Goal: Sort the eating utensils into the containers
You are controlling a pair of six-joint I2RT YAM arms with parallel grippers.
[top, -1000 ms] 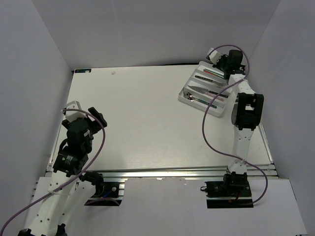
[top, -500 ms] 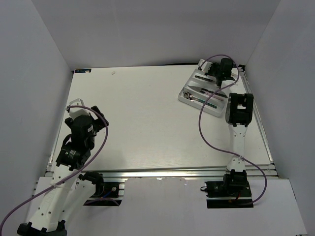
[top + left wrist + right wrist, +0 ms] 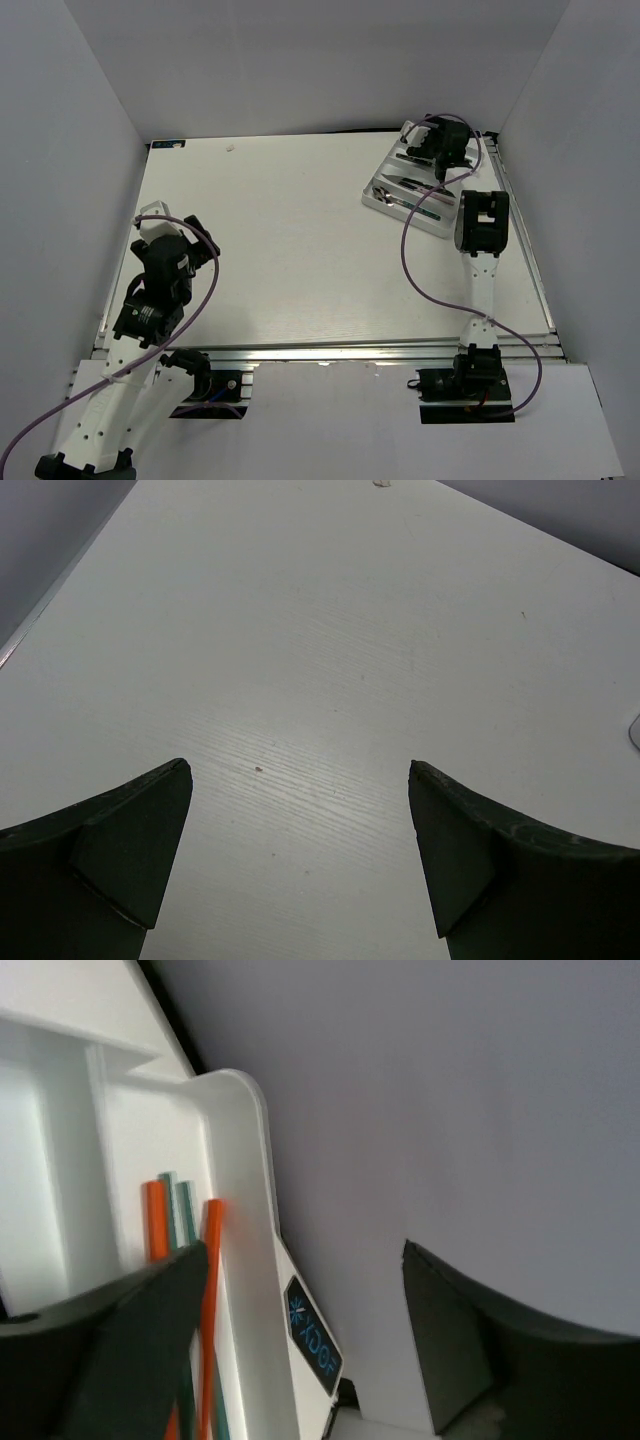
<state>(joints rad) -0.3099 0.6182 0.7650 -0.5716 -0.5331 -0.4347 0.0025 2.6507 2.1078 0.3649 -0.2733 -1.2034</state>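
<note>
The containers are the slots of a white tray [image 3: 378,199] at the table's back right. In it lie silver utensils [image 3: 398,196] and a green-handled one [image 3: 434,211]. My right gripper [image 3: 446,150] hovers over the tray's far end, open, with nothing between its fingers. The right wrist view shows that gripper [image 3: 305,1272] wide apart, and two orange chopsticks [image 3: 211,1260] with green ones [image 3: 181,1200] lying in the outer slot by the tray rim [image 3: 243,1150]. My left gripper [image 3: 170,232] is at the left side, open and empty [image 3: 298,767] above bare table.
Grey walls close in the table on three sides; the right wall stands just past the tray. A small speck [image 3: 232,147] lies near the back edge. The table's metal front rail [image 3: 330,348] runs between the arm bases.
The right gripper has come down and leftward over the tray's far end and opened. The left arm shifted slightly, then stayed still.
</note>
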